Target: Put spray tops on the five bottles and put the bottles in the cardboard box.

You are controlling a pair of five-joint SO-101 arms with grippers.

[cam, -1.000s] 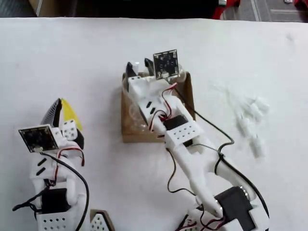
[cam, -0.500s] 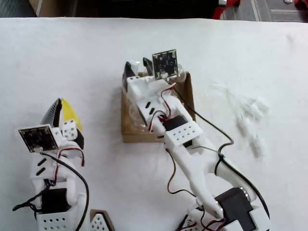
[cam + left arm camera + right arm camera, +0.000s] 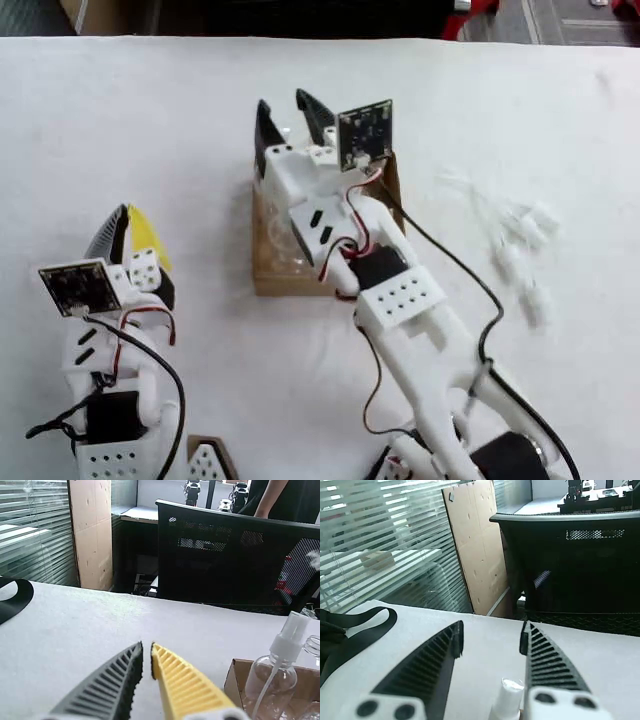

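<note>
The left gripper (image 3: 127, 210) sits low over the white table (image 3: 150, 110), its grey and yellow fingers (image 3: 180, 680) pressed almost tip to tip with nothing between them. Ahead of those tips and off to the yellow finger's side stands the cardboard box (image 3: 290, 285), a capped bottle (image 3: 270, 680) rising just inside its near corner and an open-necked bottle (image 3: 313, 645) right behind it. The right gripper (image 3: 281, 100) hangs over the far end of the box, its two black fingers (image 3: 427, 665) spread wide and gripping nothing. A white spray top (image 3: 507, 700) stands below the gap between them, touching neither finger that can be seen. Clear bottles (image 3: 280, 235) lie in the box under that arm's wrist. Loose spray tops (image 3: 520, 245) are scattered on the table well out to the right gripper's outer side. Beyond both sets of fingertips, past the table's edge, stands a black mesh chair (image 3: 225, 555).
</note>
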